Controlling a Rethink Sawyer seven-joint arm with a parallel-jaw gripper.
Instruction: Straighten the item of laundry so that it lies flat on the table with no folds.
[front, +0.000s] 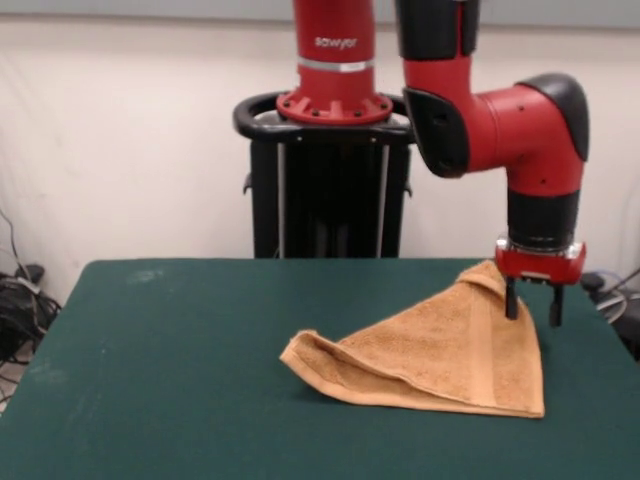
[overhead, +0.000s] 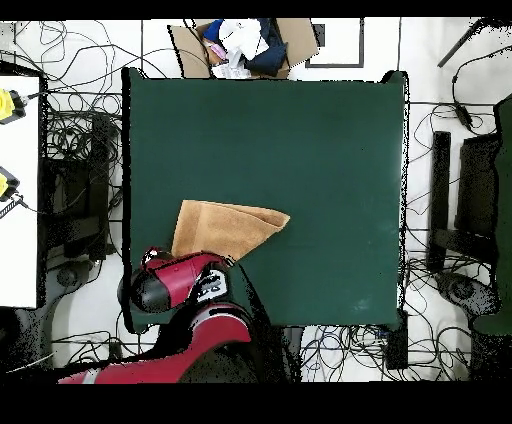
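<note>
Starting at your left in the front view, the towel (front: 440, 355) tapers to a rolled point on the counter (front: 180, 360); that fold could stay trapped if you only drag. Further right it lies doubled over into a triangle. Over its right edge the gripper (front: 532, 305) sits with its fingers apart, holding nothing firmly yet, and may pinch both layers together.
</note>
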